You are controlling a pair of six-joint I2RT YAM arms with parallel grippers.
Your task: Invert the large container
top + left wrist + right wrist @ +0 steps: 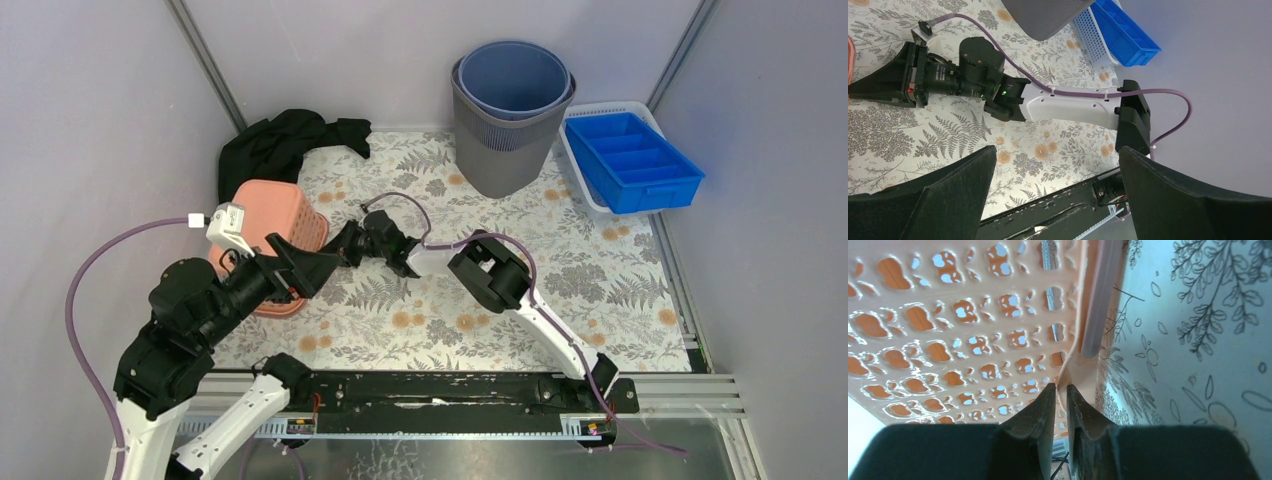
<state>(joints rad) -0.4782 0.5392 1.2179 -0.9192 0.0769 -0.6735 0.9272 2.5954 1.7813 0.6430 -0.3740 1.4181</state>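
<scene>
Pink perforated basket, rim in right pincer's tight grip; left pincer wide apart, empty

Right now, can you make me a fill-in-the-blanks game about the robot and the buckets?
1. The right gripper is shut on the pink basket; the ____ one is not.
2. The left gripper stands wide ____, holding nothing.
3. The blue bucket sits inside the ____ bin.
Missing words: left, open, grey.
</scene>
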